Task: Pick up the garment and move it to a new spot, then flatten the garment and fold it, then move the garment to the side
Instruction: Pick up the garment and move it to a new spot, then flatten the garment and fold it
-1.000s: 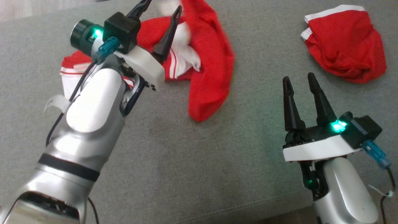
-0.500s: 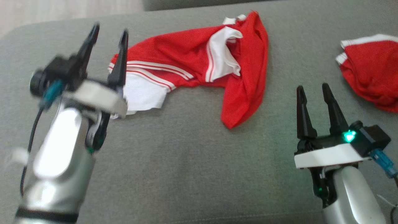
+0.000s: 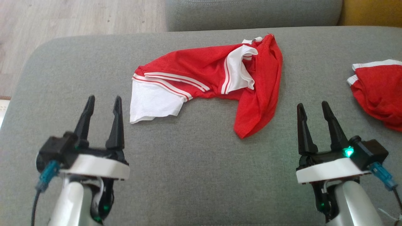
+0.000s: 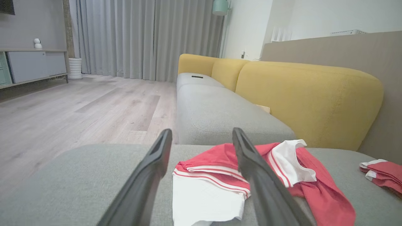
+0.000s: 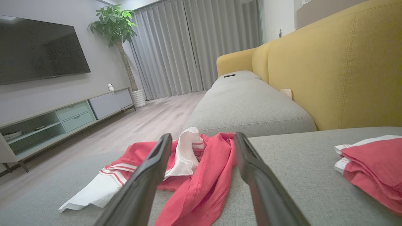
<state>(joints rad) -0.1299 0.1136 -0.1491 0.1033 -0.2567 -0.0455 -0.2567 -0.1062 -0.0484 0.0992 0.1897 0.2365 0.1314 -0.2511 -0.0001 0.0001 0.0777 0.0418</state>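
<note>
A red garment (image 3: 220,72) with white sleeve and collar trim lies crumpled on the grey sofa seat (image 3: 194,175), its white sleeve end toward the left. It also appears in the left wrist view (image 4: 216,175) and the right wrist view (image 5: 201,175). My left gripper (image 3: 103,102) stands open at the lower left, just left of the white sleeve and apart from it. At the lower right my right gripper (image 3: 312,106) is open and empty, a short way right of the garment's red lower end.
A second red bundle with white trim (image 3: 377,91) lies at the seat's right edge. Another grey seat cushion (image 3: 251,12) adjoins at the back, with a yellow backrest (image 4: 307,97) to the right. Wood floor (image 3: 78,18) lies beyond the seat's far left corner.
My left arm has drawn back from over the garment to the lower left, leaving the garment lying on the seat. The head camera has shifted, so the whole scene sits lower.
</note>
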